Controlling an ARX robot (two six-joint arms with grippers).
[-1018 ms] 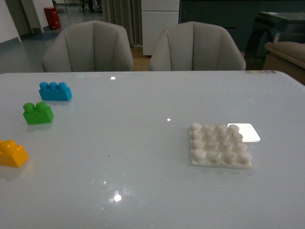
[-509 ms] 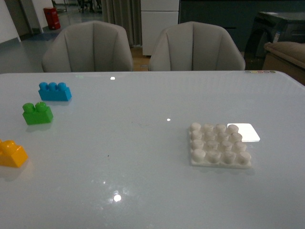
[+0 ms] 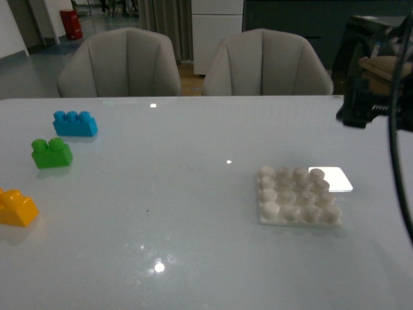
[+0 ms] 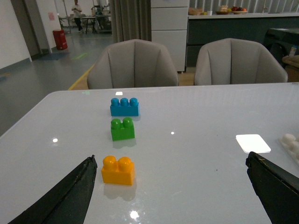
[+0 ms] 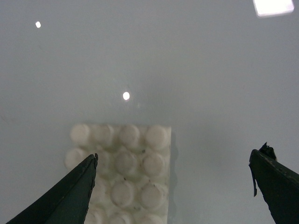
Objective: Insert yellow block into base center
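Left wrist view: left gripper (image 4: 170, 161) spread wide near the yellow block (image 4: 118, 170); right gripper (image 5: 174, 156), equally spread, probably hovers over the base (image 5: 122, 177) and could obstruct insertion.

The yellow block (image 4: 118, 170) sits just beside one finger of the left tool (image 4: 170, 161) (spread wide), untouched.

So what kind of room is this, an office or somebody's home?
Probably an office or lab space, not a home: a glossy white table, two grey padded chairs, and a long hall behind with a person standing far off.
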